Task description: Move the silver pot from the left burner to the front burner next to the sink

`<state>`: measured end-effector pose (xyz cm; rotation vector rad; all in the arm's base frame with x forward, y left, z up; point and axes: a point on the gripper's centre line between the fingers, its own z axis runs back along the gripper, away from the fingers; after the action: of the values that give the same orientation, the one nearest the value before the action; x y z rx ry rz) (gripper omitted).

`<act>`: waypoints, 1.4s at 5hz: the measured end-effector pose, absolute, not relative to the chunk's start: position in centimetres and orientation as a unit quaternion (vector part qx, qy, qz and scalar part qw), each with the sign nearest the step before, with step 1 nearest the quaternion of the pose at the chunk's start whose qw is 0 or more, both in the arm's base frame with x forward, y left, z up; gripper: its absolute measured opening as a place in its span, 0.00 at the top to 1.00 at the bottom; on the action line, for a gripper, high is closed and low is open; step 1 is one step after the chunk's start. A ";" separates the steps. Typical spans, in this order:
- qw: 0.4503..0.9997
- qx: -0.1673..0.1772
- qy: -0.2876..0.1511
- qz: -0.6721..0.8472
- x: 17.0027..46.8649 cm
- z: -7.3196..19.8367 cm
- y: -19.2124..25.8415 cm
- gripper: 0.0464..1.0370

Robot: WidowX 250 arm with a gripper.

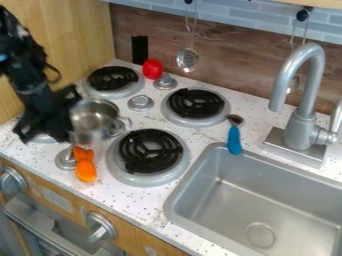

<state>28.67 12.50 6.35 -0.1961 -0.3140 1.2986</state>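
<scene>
Jaws at left side of metal pot (95, 120).

- Left of the frame: passage is blocked by a metal pot (92, 121), with the black gripper (45, 126) beside it.
- Lower left: the counter's front is partly obstructed by an orange object (85, 171).
- Centre: a narrow bare strip of counter (198, 140) is bordered by the spoon (234, 140) on its right.
- Upper right: the way is barred by a tall faucet (304, 112).
- Lower right: open room is enclosed by the sink's walls (200, 186).
</scene>
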 end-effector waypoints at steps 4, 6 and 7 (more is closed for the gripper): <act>0.851 -0.103 -0.131 0.499 30.9 3.3 6.7 0.96; 0.862 -0.112 -0.134 0.475 32.0 3.1 6.0 0.94; 0.872 -0.124 -0.128 0.456 32.8 3.0 5.6 0.85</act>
<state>32.79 5.61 2.97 -0.2594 -0.2676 0.9529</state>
